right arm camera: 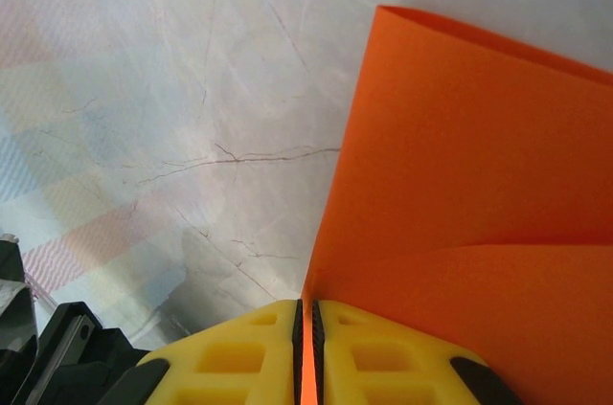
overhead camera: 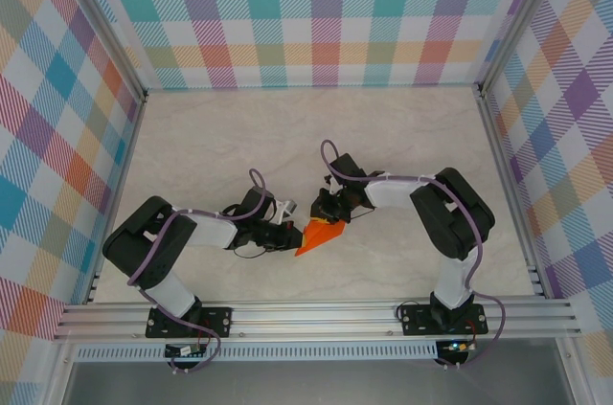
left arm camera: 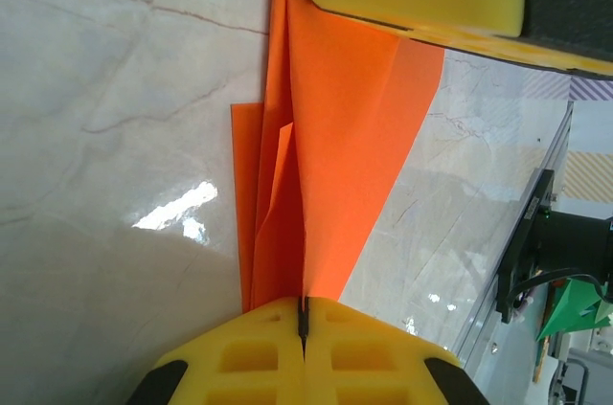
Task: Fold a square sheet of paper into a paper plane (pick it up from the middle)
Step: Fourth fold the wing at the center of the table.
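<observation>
Over the table (overhead camera: 287, 137), the creased square sheet of paper (overhead camera: 321, 236) is clamped by the left gripper (left arm camera: 304, 317) and sits between the slightly open fingers of the right gripper (right arm camera: 305, 319); even tension is advised for a straight crease.

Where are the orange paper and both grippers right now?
orange paper (overhead camera: 321, 236), top view, middle of the folded sheet.
left gripper (left arm camera: 304, 321), left wrist view, seam where its shut pads pinch the paper.
right gripper (right arm camera: 305, 328), right wrist view, gap between its slightly open pads on the paper.

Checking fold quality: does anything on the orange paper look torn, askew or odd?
No tear shows. In the left wrist view the orange paper has folded layers with stepped, unaligned edges.
</observation>
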`<state>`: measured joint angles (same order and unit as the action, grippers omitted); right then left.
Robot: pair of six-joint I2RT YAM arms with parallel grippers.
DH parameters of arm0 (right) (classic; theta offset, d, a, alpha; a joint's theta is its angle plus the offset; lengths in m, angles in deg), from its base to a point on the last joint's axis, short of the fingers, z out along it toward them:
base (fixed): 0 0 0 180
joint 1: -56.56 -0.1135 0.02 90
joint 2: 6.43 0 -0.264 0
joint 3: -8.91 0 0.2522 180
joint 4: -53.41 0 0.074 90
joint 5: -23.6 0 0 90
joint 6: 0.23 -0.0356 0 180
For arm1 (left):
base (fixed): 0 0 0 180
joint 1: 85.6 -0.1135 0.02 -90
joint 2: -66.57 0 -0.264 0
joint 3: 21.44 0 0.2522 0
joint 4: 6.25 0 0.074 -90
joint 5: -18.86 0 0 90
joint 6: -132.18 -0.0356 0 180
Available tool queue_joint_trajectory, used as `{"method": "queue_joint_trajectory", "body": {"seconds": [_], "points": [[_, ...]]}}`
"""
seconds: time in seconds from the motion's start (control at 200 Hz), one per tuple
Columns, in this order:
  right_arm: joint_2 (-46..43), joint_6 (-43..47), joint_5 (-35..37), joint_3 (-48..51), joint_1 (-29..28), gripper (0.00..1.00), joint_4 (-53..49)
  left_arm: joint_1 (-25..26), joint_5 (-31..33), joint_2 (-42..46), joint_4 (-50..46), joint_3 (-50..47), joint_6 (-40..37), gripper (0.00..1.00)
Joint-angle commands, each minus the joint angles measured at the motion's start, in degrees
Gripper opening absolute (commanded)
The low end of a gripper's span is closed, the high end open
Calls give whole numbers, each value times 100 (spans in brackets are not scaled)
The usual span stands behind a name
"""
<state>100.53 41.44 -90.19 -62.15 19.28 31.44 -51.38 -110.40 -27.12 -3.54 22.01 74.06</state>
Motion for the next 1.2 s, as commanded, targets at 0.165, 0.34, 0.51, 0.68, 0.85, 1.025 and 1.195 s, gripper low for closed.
{"method": "queue_joint_trajectory", "body": {"seconds": [0.165, 0.34, 0.51, 0.68, 0.85, 1.025, 1.195], "points": [[-107, 141, -260, -73, 45, 15, 179, -148, 101, -200, 108, -117, 141, 1], [-334, 159, -187, 9, 70, 16, 141, -161, 139, -254, 85, -111, 159, 1], [-429, 136, -360, 228, 89, 16, 385, -204, 133, -373, 114, -121, 229, 1], [-321, 85, -345, 296, 89, 15, 410, -236, 130, -430, 128, -97, 272, 1], [-127, 88, -298, 248, 89, 15, 408, -231, 94, -466, 29, -17, 232, 1], [79, 98, -16, 149, 89, 14, 198, -239, 79, -545, -73, 45, 220, 1], [209, 61, 162, 196, 94, 13, 134, -240, 79, -587, -124, 79, 222, 1]]}}
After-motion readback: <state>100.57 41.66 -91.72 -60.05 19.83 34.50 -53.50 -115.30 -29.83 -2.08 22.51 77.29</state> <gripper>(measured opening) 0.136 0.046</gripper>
